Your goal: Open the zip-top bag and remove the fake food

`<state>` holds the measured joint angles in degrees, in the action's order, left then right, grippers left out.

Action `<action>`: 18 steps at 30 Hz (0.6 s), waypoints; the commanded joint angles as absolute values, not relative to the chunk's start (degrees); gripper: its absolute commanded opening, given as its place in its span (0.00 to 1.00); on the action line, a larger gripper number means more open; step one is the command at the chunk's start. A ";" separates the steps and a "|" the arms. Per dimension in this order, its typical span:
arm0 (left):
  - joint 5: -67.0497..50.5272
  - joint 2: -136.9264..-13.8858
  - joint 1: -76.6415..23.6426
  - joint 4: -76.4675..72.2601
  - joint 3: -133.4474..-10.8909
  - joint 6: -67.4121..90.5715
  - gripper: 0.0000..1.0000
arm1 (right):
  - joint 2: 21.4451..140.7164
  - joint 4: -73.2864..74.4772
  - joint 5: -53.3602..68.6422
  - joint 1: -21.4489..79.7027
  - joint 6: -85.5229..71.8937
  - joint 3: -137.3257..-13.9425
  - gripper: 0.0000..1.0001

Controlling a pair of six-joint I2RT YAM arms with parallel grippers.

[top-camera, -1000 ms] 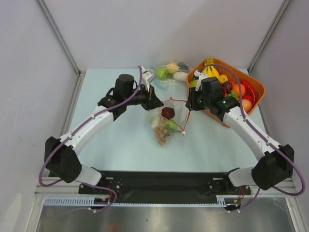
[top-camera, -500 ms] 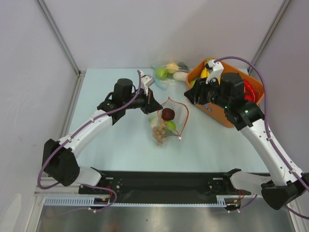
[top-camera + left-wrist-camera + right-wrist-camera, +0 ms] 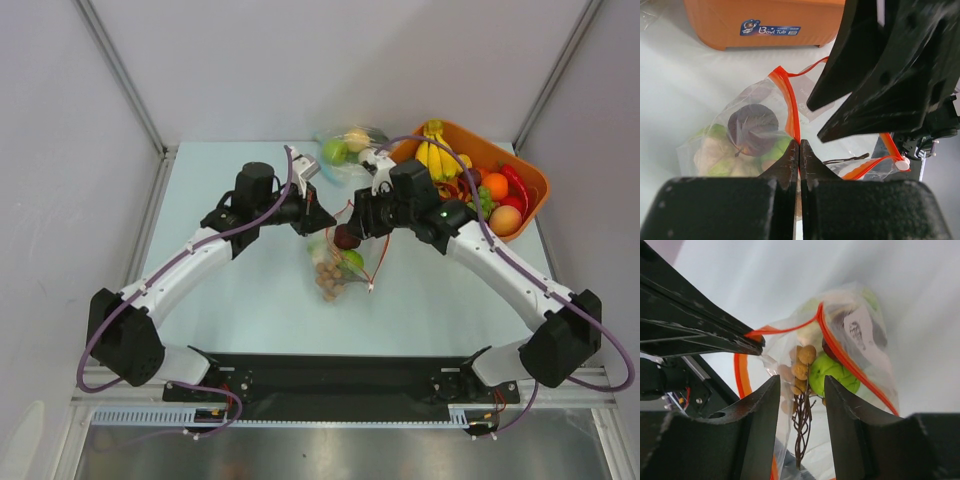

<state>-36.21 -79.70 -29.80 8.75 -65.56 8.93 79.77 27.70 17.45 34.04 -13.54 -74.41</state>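
Note:
The zip-top bag (image 3: 340, 262) lies mid-table with its mouth open and its orange-red zip strip (image 3: 790, 107) standing in a loop. My left gripper (image 3: 318, 218) is shut on the near-left part of that strip (image 3: 799, 143). Inside show the fake food: a dark maroon plum (image 3: 752, 122), a green piece (image 3: 832, 376) and a brownish cluster on a twiggy stem (image 3: 801, 371). My right gripper (image 3: 358, 226) is open at the bag's mouth, its fingers (image 3: 757, 405) either side of the brown cluster's stem (image 3: 801, 382). The right gripper's black fingers (image 3: 880, 75) fill the upper right of the left wrist view.
An orange tub (image 3: 528, 180) of toy fruit, with a yellow banana bunch (image 3: 434, 155), stands at the back right. Another clear bag (image 3: 350, 148) with a green apple lies behind the arms, next to the tub. White walls close in the table.
My right gripper has swung left from above the orange tub to the bag's open mouth. My left gripper has kept its hold on the strip.

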 commanded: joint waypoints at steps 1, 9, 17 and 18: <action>-37.00 -78.40 -29.36 7.73 -65.65 7.38 0.00 | 80.77 31.27 12.58 36.56 -12.31 -74.62 0.45; -37.00 -78.49 -29.36 7.12 -65.39 7.73 0.00 | 83.40 38.49 7.65 40.86 -10.90 -74.44 0.45; -37.18 -78.57 -29.36 6.24 -64.87 8.35 0.00 | 85.60 42.80 6.42 44.73 -11.51 -72.16 0.45; -37.09 -78.49 -29.36 6.07 -64.86 8.61 0.00 | 85.43 42.72 6.68 44.82 -11.77 -71.90 0.45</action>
<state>-36.23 -79.70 -29.80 8.60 -65.19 8.97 85.30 40.71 7.68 44.01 -11.77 -72.42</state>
